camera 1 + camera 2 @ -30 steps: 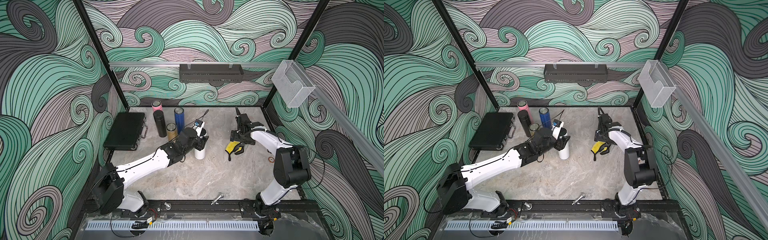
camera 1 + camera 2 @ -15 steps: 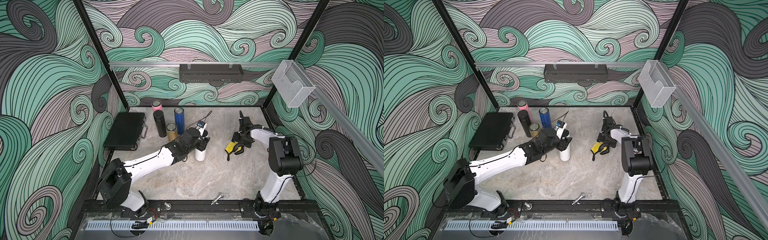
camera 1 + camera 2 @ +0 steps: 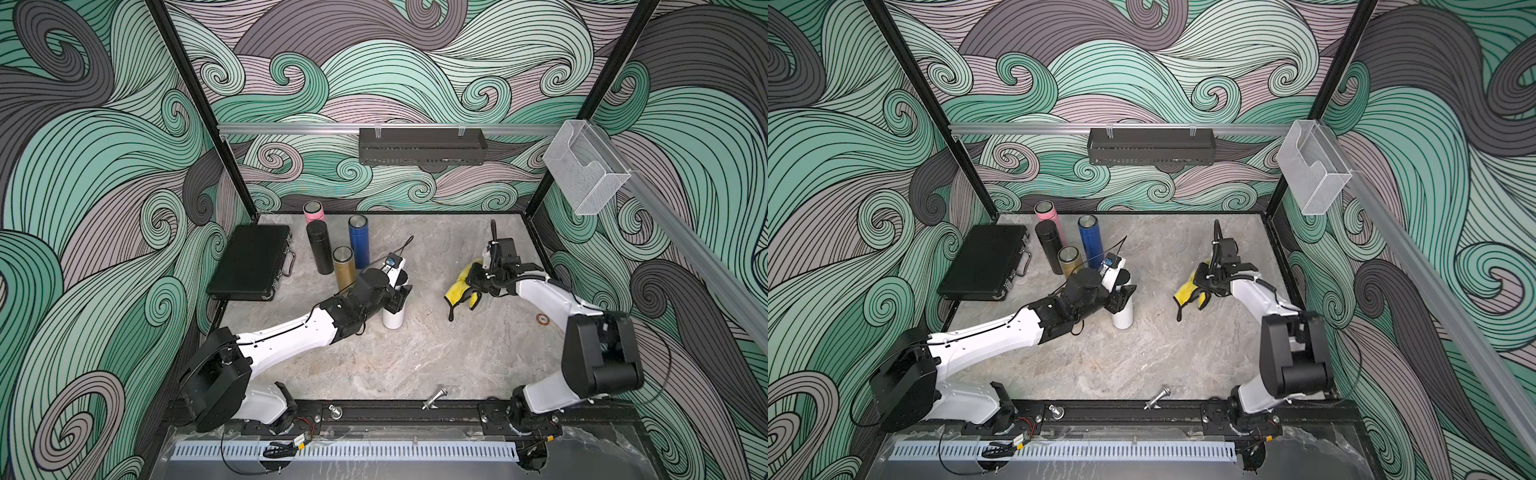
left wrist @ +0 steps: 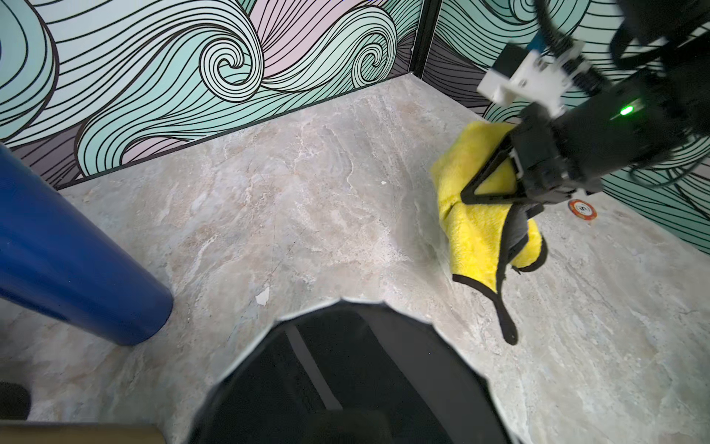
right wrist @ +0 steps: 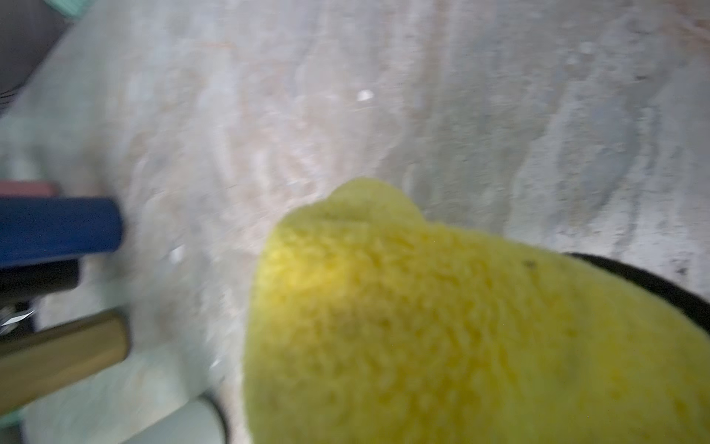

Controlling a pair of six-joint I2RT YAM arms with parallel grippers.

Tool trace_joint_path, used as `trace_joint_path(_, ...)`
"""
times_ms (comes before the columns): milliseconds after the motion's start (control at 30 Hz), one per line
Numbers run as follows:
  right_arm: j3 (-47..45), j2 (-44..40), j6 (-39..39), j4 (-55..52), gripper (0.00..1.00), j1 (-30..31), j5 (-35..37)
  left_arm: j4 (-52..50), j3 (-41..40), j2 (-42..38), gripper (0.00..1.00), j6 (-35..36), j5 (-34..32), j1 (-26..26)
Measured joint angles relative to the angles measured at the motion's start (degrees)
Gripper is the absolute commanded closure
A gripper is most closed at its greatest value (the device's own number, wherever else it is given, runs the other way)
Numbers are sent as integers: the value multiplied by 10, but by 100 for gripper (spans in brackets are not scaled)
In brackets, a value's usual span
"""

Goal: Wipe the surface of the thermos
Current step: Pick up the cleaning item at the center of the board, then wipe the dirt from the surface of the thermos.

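Right fingers [image 4: 495, 200], we note, pinch the yellow cloth [image 3: 456, 287] right of centre; left fingers [image 3: 400, 300] clamp the white thermos [image 3: 392, 318] at centre.

The white thermos [image 3: 392, 319] is held slightly tilted over the marble tabletop [image 3: 415, 365], a dark cap on top, its upper body clamped in the left gripper [image 3: 398, 297]; the yellow cloth [image 3: 456, 287], plush with black edging, hangs crumpled from the right gripper [image 3: 473, 286], well apart from the thermos, a black loop trailing from its lower edge.
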Motion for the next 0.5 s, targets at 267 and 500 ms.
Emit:
trace_joint_path(267,98,-62,4,31,100,118,-111,63,-34,-4,100,7,-12,0)
trace_joint_path(500,157,-1,37,83,100,174,-165,84,-41,-4,100,6,-15,0)
